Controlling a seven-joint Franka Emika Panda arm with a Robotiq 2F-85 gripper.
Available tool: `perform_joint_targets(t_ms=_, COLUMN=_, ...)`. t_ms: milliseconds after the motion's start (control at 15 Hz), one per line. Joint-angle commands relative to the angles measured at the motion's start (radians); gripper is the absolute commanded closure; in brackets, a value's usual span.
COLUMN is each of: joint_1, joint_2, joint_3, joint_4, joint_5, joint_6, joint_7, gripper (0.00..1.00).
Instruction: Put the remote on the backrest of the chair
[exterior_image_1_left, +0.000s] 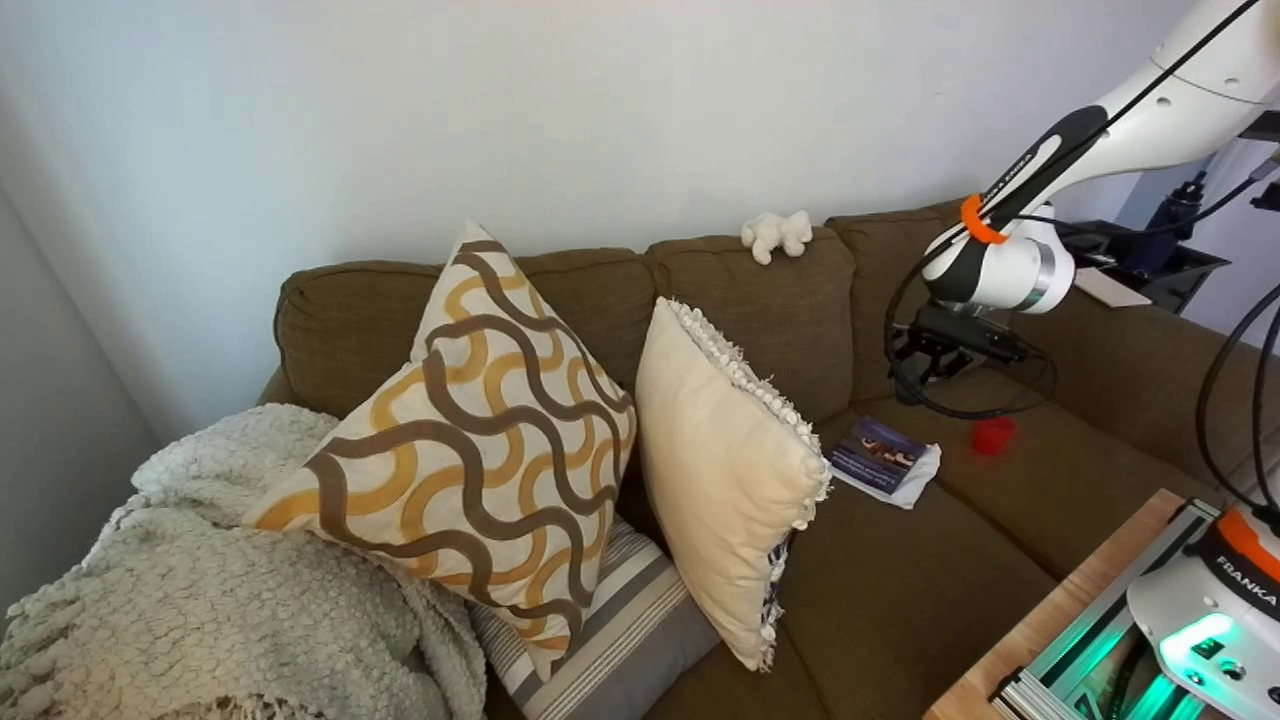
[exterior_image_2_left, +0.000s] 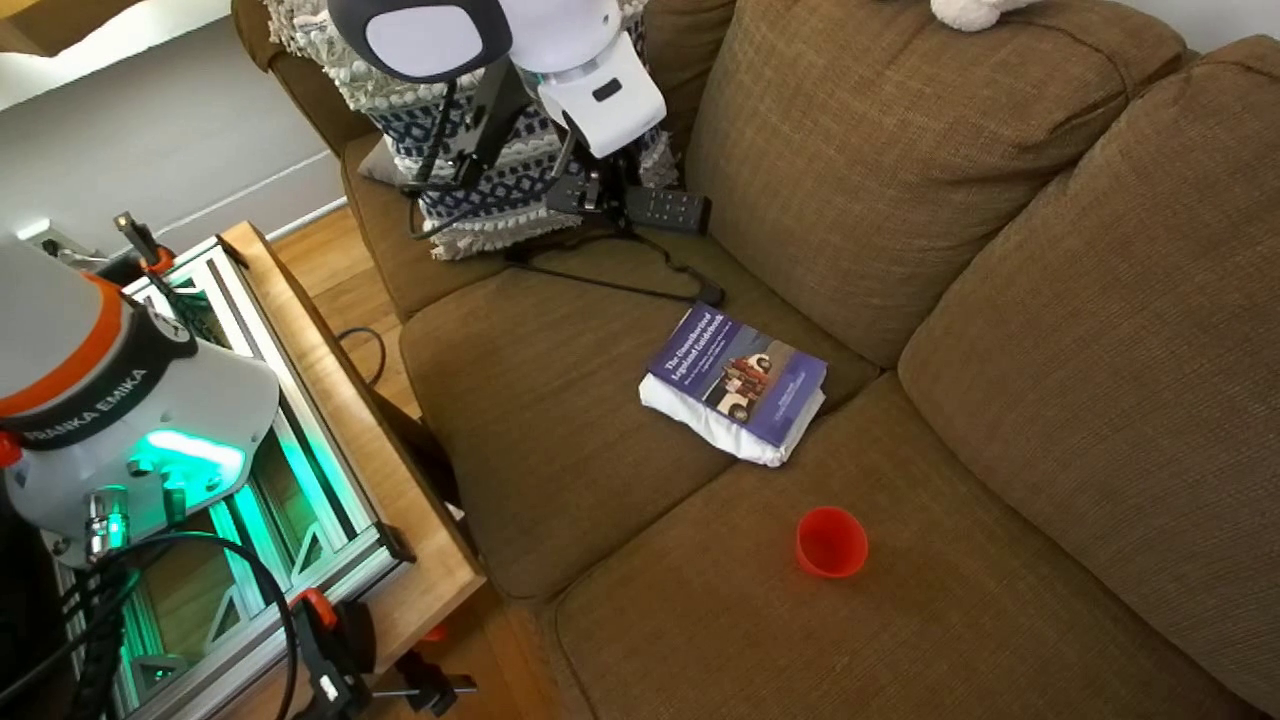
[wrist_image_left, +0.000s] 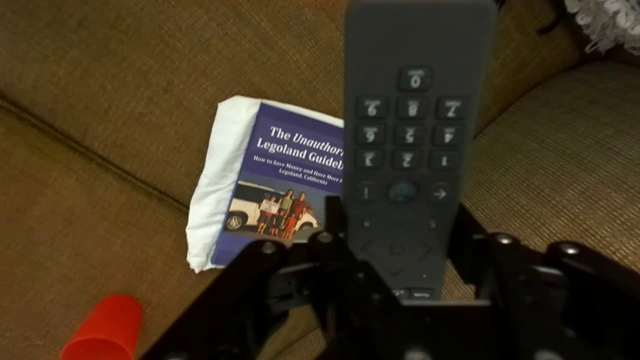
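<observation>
On the olive-brown fabric sofa (exterior_image_1_left: 890, 580) are seen three fabric pillows (exterior_image_1_left: 722, 480), one purple-covered book (exterior_image_2_left: 738, 375) and, atop the backrest (exterior_image_1_left: 790, 330), one white plush toy (exterior_image_1_left: 776, 236). Above the seat (exterior_image_2_left: 570, 400), one oblong dark-grey remote (wrist_image_left: 410, 142) is clamped by the black gripper (wrist_image_left: 400, 221).

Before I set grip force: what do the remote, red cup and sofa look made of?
Remote: likely plastic, matte dark gray; smooth shell, separate keys. Red cup: probably plastic, smooth, evenly colored wall; silicone can't be ruled out. Sofa: woven fabric, matte brown; weave and seams show in the wrist view.
</observation>
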Motion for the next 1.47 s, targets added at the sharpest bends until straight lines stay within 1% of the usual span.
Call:
perform_joint_targets(t_ms=0, joint_1=-0.076, joint_2=0.059, joint_3=0.193, joint_4=0.120, joint_5=0.235, joint_6=0.044, joint_7=-0.020, gripper=0.74)
perform_joint_targets(t_ms=133, joint_1=-0.067, joint_2=0.083, joint_3=0.239, joint_4=0.226, joint_5=0.284, joint_6=0.060, joint_7=0.022, gripper=0.74)
perform_joint_targets(t_ms=200, joint_1=-0.060, joint_2=0.069, joint_3=0.235, joint_4=0.276, joint_5=0.290, joint_6=0.032, joint_7=0.053, gripper=0.74)
perform_joint_targets(t_ms=267, joint_1=-0.067, joint_2=0.058, joint_3=0.246, joint_4=0.316, joint_5=0.306, joint_6=0.024, joint_7=0.070, gripper=0.74)
perform_joint_targets(t_ms=333, joint_1=-0.070, joint_2=0.036, joint_3=0.243, joint_4=0.355, joint_5=0.310, joint_6=0.009, joint_7=0.099, gripper=0.74)
perform_joint_targets(t_ms=400, joint_1=-0.074, joint_2=0.028, joint_3=0.244, joint_4=0.395, joint_5=0.322, joint_6=0.015, joint_7=0.118, gripper=0.74)
perform_joint_targets(t_ms=533, joint_1=-0.077, joint_2=0.041, joint_3=0.234, joint_4=0.517, joint_5=0.324, joint_6=0.031, joint_7=0.155, gripper=0.74)
perform_joint_targets(t_ms=600, joint_1=-0.097, joint_2=0.065, joint_3=0.260, joint_4=0.589, joint_5=0.337, joint_6=0.061, joint_7=0.117, gripper=0.74)
perform_joint_targets(t_ms=667, joint_1=-0.067, joint_2=0.036, joint_3=0.236, joint_4=0.484, joint_5=0.295, joint_6=0.057, joint_7=0.138, gripper=0.49)
perform_joint_targets(t_ms=800, joint_1=-0.080, joint_2=0.039, joint_3=0.240, joint_4=0.564, joint_5=0.304, joint_6=0.057, joint_7=0.137, gripper=0.49)
perform_joint_targets(t_ms=933, joint_1=-0.082, joint_2=0.047, joint_3=0.243, joint_4=0.579, joint_5=0.308, joint_6=0.057, joint_7=0.137, gripper=0.49)
perform_joint_targets(t_ms=1000, joint_1=-0.082, joint_2=0.053, joint_3=0.244, joint_4=0.580, joint_5=0.309, joint_6=0.057, joint_7=0.137, gripper=0.74)
perform_joint_targets(t_ms=1067, joint_1=-0.089, joint_2=0.072, joint_3=0.266, joint_4=0.605, joint_5=0.321, joint_6=0.061, joint_7=0.113, gripper=0.74)
perform_joint_targets(t_ms=1133, joint_1=-0.066, joint_2=0.125, joint_3=0.280, joint_4=0.667, joint_5=0.303, joint_6=0.112, joint_7=0.091, gripper=0.74)
perform_joint_targets(t_ms=1200, joint_1=-0.042, joint_2=0.150, joint_3=0.273, joint_4=0.697, joint_5=0.265, joint_6=0.144, joint_7=0.082, gripper=0.74)
perform_joint_targets(t_ms=1267, joint_1=0.015, joint_2=0.201, joint_3=0.241, joint_4=0.766, joint_5=0.186, joint_6=0.152, joint_7=0.100, gripper=0.74)
perform_joint_targets(t_ms=1333, joint_1=0.082, joint_2=0.223, joint_3=0.186, joint_4=0.811, joint_5=0.186, joint_6=0.142, joint_7=0.079, gripper=0.74)
perform_joint_targets(t_ms=1400, joint_1=0.125, joint_2=0.264, joint_3=0.140, joint_4=0.857, joint_5=0.069, joint_6=0.124, joint_7=0.150, gripper=0.74)
